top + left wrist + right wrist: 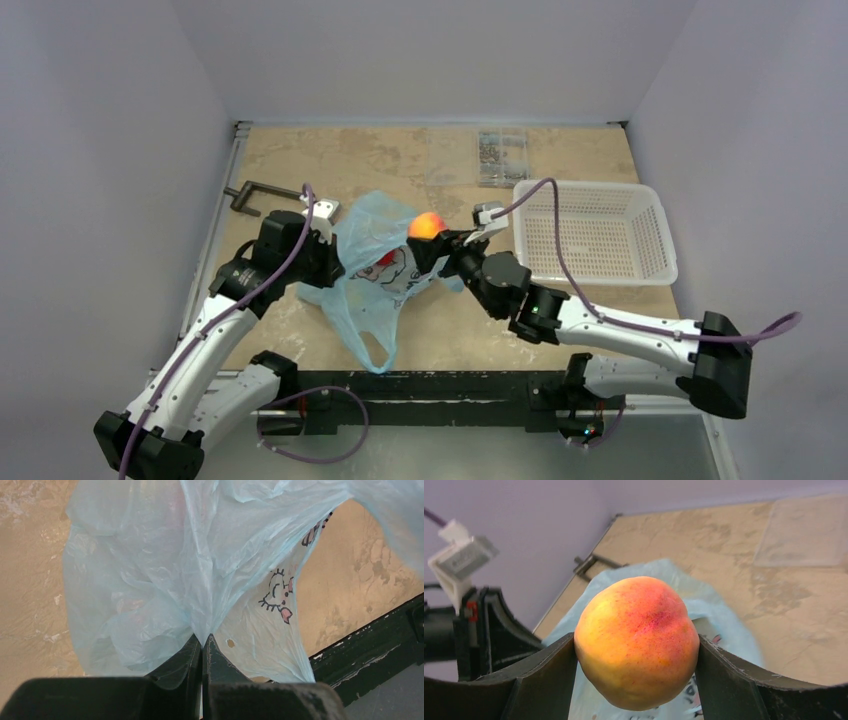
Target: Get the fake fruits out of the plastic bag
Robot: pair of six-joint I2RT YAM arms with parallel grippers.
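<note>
right claw (636, 652) gripped the peach (636, 630) above the bag (145, 580); left claw (202, 647) pinched the bag's film. one fruit was out; the rest probably lay inside, a red one in sight.

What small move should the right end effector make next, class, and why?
Probably carry the peach sideways, clear of the plastic bag: the right end effector grips it above the bag, while the left end effector pinches the bag.
</note>
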